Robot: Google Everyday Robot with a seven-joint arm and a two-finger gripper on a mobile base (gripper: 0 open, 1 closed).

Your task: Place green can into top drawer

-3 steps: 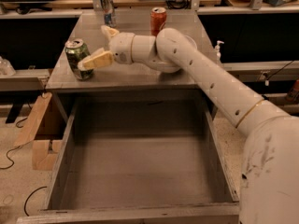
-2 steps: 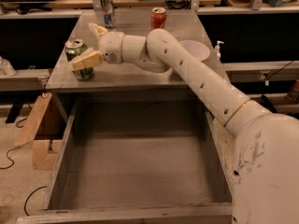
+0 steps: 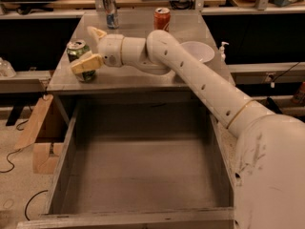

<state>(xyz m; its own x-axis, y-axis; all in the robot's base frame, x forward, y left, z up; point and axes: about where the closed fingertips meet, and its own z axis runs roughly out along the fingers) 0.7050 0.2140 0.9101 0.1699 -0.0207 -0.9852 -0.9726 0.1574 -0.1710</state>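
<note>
Camera view shows the gripper (image 3: pixel 81 47) reaching over the front-left corner of the bench (image 3: pixel 138 80), its two pale fingers (image 3: pixel 88 63) spread apart with the green can (image 3: pixel 76 54) between them. One finger lies across the can's front face, low on its side. The other points up and away behind the silver top (whether either finger actually touches the can cannot be told). The can stands upright on the bench close to the left edge, just back from the front edge, and has not been lifted. From the gripper, the white wrist and arm (image 3: pixel 200 85) run to the right across the front half of the bench, then slant down past the front-right corner to the robot's bulky body at the lower right. A white bowl (image 3: pixel 200 50) sits behind the arm near the right edge. At the back edge, an orange-red can (image 3: pixel 162 19) stands near the middle and a silver-blue slim can (image 3: pixel 110 11) stands towards the back-left corner, both upright and well apart from the green can. Below the front edge, the top drawer (image 3: pixel 64 161) is pulled fully out, as wide as the bench, its worn grey bottom showing. A cardboard box (image 3: pixel 40 128) rests on the floor beside the drawer's left wall.
</note>
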